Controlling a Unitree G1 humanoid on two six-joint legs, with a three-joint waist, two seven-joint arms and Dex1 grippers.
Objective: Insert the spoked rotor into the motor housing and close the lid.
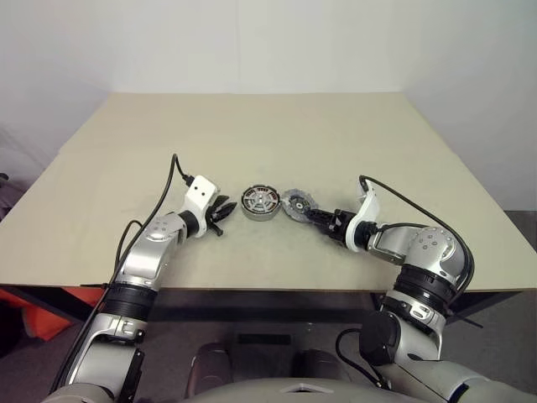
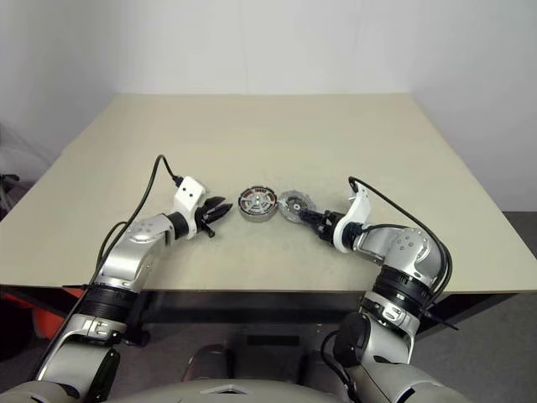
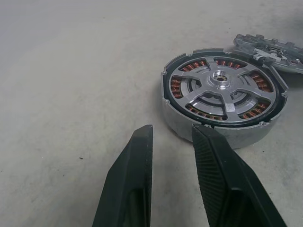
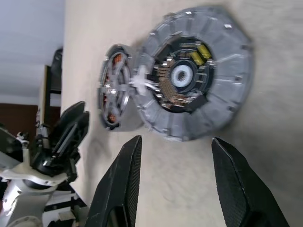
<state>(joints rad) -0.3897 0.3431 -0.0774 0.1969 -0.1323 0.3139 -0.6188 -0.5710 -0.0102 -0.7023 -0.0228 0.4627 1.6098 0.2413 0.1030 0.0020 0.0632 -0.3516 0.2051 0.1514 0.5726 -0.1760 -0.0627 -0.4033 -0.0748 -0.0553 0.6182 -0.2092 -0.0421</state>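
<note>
Right wrist view: open right gripper (image 4: 173, 156) faces the grey round notched lid (image 4: 194, 71), judged stiff, thin, best pinched across its rim, left gripper (image 3: 173, 135) empty, slightly parted

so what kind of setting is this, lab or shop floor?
Looks like a lab test bench: a bare beige table against plain white walls, holding just the motor housing and the lid, no tools or clutter.
</note>
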